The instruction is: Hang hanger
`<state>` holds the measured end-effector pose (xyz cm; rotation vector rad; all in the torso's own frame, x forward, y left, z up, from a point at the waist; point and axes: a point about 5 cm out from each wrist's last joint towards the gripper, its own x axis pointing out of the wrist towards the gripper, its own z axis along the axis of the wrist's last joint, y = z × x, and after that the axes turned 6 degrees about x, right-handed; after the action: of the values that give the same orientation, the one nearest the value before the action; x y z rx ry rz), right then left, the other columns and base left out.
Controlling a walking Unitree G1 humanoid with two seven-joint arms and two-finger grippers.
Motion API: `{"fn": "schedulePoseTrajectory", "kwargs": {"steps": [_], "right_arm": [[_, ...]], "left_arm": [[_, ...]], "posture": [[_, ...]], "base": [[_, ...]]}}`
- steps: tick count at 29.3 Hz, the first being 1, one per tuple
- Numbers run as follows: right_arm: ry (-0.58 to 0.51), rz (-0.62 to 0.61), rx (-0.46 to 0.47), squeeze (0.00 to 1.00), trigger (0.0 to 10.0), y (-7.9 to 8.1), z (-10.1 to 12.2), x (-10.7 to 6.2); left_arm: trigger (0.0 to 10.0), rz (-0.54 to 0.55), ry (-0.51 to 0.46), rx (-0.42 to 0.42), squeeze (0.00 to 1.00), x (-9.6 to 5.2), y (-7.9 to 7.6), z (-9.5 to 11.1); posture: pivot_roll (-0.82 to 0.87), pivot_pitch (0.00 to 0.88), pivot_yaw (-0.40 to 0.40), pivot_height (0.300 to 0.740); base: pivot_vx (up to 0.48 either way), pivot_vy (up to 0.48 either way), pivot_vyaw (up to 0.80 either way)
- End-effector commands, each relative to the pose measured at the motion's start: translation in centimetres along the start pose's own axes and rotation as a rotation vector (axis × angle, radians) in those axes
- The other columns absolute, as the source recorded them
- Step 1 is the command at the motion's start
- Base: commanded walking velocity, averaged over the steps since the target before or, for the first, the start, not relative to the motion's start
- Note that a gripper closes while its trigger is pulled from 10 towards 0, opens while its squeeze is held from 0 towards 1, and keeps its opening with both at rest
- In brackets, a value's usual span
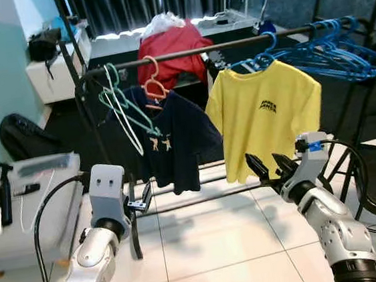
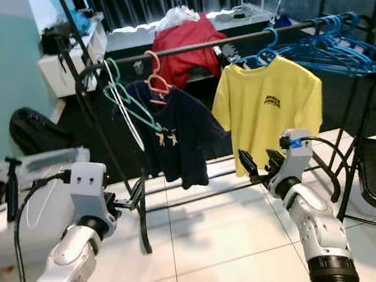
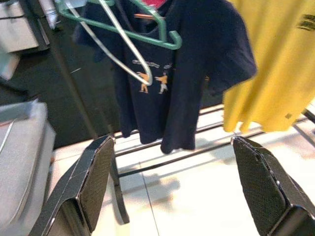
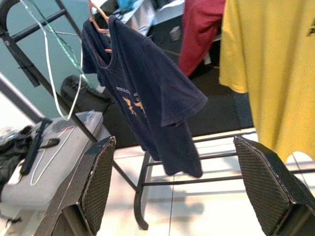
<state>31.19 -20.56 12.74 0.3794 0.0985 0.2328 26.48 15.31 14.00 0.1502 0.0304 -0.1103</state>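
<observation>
Left gripper [image 1: 140,206] raised low before the rack, fingers spread apart, holding nothing. Above it, on the rail [image 1: 185,52]: a green hanger [image 1: 125,107] and a white hanger [image 1: 124,124], both bare, hooked at the rail's left end. Next, a navy shirt [image 1: 174,139] on an orange hanger [image 1: 153,85]. Then a yellow shirt [image 1: 266,116] on a blue hanger. Right gripper [image 1: 269,167] just below the yellow hem, fingers apart, empty. Blue hangers [image 1: 340,51] bunched far right.

Green hanger [image 2: 124,97], navy shirt [image 2: 177,132], yellow shirt [image 2: 270,109] on rail [image 2: 231,40]; both pincers [image 2: 134,195] [image 2: 258,164] open below.
</observation>
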Motion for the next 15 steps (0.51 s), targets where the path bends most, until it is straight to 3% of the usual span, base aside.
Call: {"fn": "schedulePoseTrajectory", "kwargs": {"steps": [1, 15], "right_arm": [[0.001, 0.002, 0.000, 0.00, 10.0, -0.1, 0.1, -0.1], [0.005, 0.004, -0.005, 0.00, 10.0, -0.3, -0.2, -0.3]], "left_arm": [[10.0, -0.002, 0.024, 0.017, 0.00, 0.0, 0.0, -0.3], [10.0, -0.018, 0.018, -0.086, 0.00, 0.6, -1.1, 0.4]], "posture": [[-0.10, 0.000, 0.035, 0.736], [-0.10, 0.000, 0.036, 0.736]], "base": [[0.000, -0.480, 0.00], [0.000, -0.480, 0.00]]}}
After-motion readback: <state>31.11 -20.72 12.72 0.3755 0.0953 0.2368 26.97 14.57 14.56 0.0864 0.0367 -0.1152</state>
